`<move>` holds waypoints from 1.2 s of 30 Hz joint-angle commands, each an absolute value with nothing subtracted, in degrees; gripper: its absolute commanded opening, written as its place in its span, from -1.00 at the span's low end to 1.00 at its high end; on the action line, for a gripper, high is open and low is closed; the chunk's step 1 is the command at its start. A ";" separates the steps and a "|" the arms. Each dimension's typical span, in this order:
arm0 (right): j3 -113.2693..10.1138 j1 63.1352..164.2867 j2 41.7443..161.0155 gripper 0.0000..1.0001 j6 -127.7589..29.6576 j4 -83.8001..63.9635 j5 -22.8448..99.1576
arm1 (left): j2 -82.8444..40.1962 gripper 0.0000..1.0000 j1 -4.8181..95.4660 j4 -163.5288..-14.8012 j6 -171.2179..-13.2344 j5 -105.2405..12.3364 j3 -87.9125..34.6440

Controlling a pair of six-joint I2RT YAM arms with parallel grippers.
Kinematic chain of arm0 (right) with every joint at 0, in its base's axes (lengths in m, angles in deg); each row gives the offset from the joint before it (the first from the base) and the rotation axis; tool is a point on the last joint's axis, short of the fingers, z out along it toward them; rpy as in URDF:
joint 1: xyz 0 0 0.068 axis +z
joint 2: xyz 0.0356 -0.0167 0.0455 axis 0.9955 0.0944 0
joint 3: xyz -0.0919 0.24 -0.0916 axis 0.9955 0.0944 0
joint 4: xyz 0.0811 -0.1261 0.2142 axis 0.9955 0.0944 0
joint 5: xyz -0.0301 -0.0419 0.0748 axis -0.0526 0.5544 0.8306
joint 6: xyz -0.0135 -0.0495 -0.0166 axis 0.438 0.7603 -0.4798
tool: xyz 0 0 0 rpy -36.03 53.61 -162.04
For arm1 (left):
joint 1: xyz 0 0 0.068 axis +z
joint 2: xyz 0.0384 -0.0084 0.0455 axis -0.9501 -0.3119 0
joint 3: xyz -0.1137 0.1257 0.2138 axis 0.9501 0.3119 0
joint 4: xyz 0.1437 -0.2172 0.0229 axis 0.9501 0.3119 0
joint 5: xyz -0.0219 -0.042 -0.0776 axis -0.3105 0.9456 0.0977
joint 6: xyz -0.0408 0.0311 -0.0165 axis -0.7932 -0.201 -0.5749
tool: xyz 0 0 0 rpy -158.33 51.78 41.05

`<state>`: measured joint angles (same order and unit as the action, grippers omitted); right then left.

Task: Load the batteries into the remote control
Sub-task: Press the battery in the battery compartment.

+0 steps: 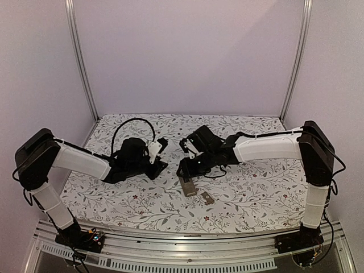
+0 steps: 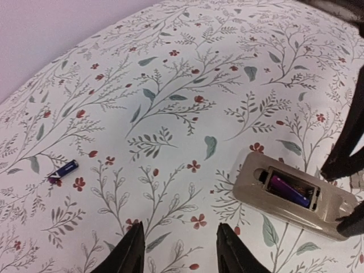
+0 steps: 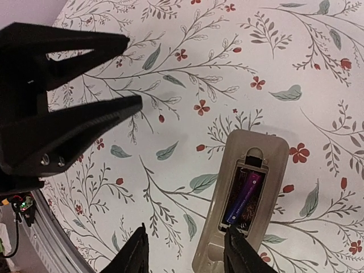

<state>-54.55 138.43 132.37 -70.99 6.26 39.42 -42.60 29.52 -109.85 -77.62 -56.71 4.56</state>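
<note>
A: Starting at the near edge of the table (image 1: 114, 199): find the loose cover piece (image 1: 207, 198) first, then the remote control (image 1: 187, 185) just behind it, toward the middle.

B: Could skate sideways if pressed at one end — light, and pinned by nothing. Looks slim and tan-grey, lying back up, with the battery recess (image 3: 259, 207) uncovered.

A: Holds a cell?

B: Yes, the seated battery (image 3: 243, 199), purple, lying lengthways. Seems to leave room beside it for a second, going by the right wrist view. Could get knocked loose while loading the next one.

A: Right over the remote, see the right gripper (image 3: 185, 253): parted, gripping nothing, one fingertip at the remote's long edge. Touching or just above, cannot tell.

B: Beside it to the left, the left gripper (image 2: 182, 253), also spread and empty, hovering above bare table.

A: And farthest off?

B: The loose battery (image 2: 63, 169) — tiny, blue-violet, flat on the table, well apart from the remote. Cannot place it in the top view. Round, so likely to roll if nudged rather than pinched. Worth checking polarity too; cannot read any marks from here.
</note>
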 commanded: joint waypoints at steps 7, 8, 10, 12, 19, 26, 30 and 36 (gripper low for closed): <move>-64.97 142.32 139.44 0.09 -75.53 16.51 23.32 | -30.88 0.03 30.16 -105.72 -84.18 -80.69 6.63; -65.92 142.67 140.25 0.09 -75.68 17.28 22.72 | -30.42 0.03 30.16 -105.96 -84.19 -80.94 6.94; -66.74 143.04 141.18 0.10 -75.96 18.09 21.11 | -30.21 0.03 30.01 -106.36 -84.43 -80.60 7.12; -67.55 143.12 141.91 0.10 -76.13 19.44 19.69 | -30.30 0.04 30.07 -106.63 -84.74 -79.89 7.13; -71.94 144.14 145.92 0.10 -75.87 21.98 19.74 | -29.31 0.03 29.37 -108.03 -84.43 -78.88 8.16; -73.77 144.51 148.46 0.07 -75.69 25.83 17.69 | -28.43 0.04 29.05 -109.14 -83.91 -78.54 8.84; -73.98 144.87 148.39 0.07 -75.38 26.25 16.55 | -27.88 0.04 28.94 -110.19 -83.62 -77.40 9.46; -74.47 145.23 149.68 0.01 -75.14 26.24 18.05 | -28.04 0.03 28.76 -110.48 -83.27 -77.83 9.74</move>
<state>-73.09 144.70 147.34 -75.60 24.45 18.61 -28.90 29.19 -109.19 -83.80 -77.91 8.61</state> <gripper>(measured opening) 0.517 0.517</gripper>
